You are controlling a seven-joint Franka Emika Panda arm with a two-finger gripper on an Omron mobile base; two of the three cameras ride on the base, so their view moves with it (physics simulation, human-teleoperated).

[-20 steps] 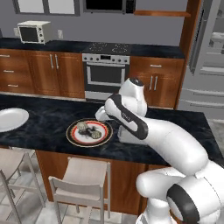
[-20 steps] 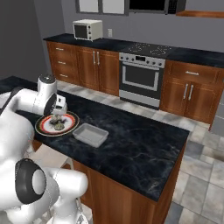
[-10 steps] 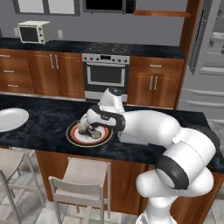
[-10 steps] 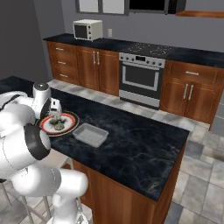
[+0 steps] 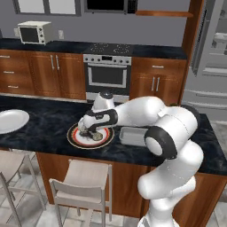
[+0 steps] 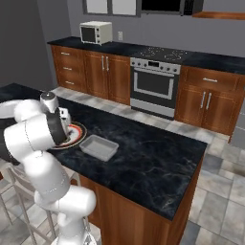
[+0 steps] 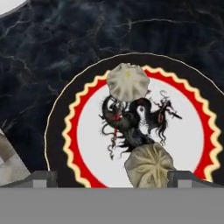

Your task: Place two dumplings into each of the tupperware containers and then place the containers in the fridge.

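Note:
Two beige dumplings lie on a round plate with a dark rim, a red ring and a dragon drawing. The far dumpling sits at the ring's upper edge. The near dumpling lies low in the hand view, between my fingertips. My gripper is open and hovers close above that plate, seen also as the gripper in the left base view. One pale grey tupperware container stands empty just right of the plate, also seen as the container. The fridge stands at the back right.
A plain white plate rests at the island's left end. Two stools stand against the near side of the island counter. An oven and a microwave line the back wall.
The arm has swung forward and down, carrying the hand from above the island to just over the red-ringed plate. The jaws stayed open. Plate and container have not moved.

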